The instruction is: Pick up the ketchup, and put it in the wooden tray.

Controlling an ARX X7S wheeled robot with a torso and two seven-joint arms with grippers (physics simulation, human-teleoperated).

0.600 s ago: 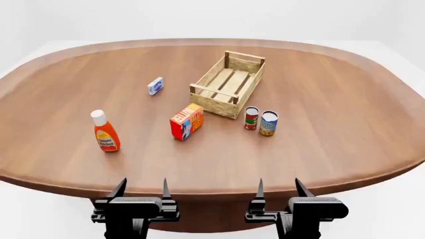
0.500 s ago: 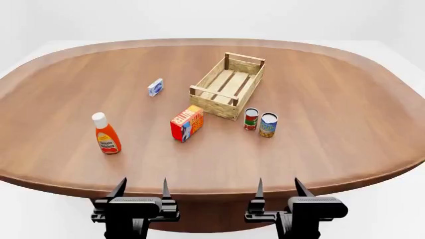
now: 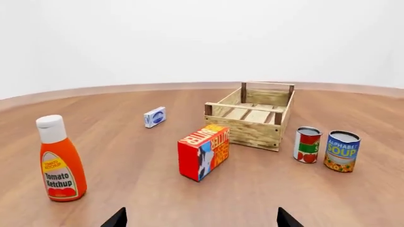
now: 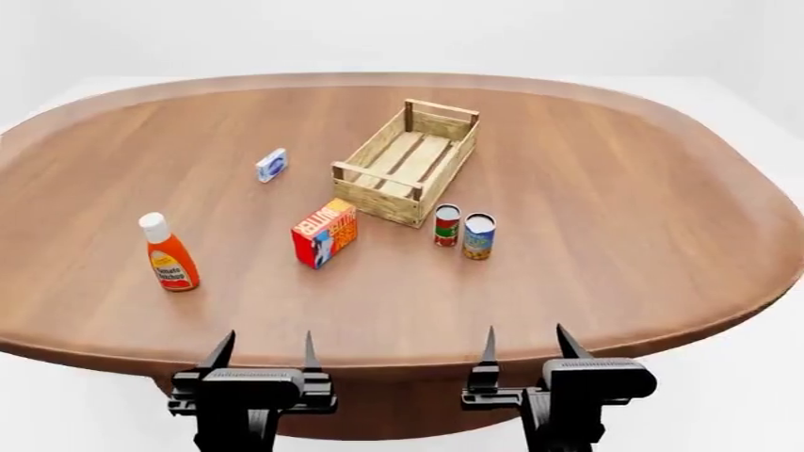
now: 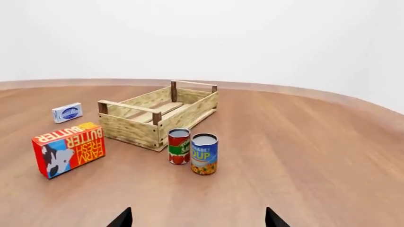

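Note:
The ketchup (image 4: 168, 253) is an orange-red bottle with a white cap, upright at the left of the table; it also shows in the left wrist view (image 3: 58, 161). The wooden tray (image 4: 406, 161) is a slatted crate, empty, at the table's middle far side; it shows in both wrist views (image 3: 254, 115) (image 5: 158, 113). My left gripper (image 4: 265, 347) and right gripper (image 4: 524, 341) are both open and empty, held at the table's near edge, far short of the bottle. Only their fingertips (image 3: 117, 218) (image 5: 124, 218) show in the wrist views.
A red-and-yellow butter box (image 4: 323, 232) stands in front of the crate. A red-labelled can (image 4: 446, 225) and a blue soup can (image 4: 477, 235) stand right of it. A small blue-white box (image 4: 270, 165) lies left of the crate. The wooden table (image 4: 628, 188) is oval.
The head view has shifted: everything on the table now sits further left in the picture. The objects keep their places relative to each other. Both grippers stay open.

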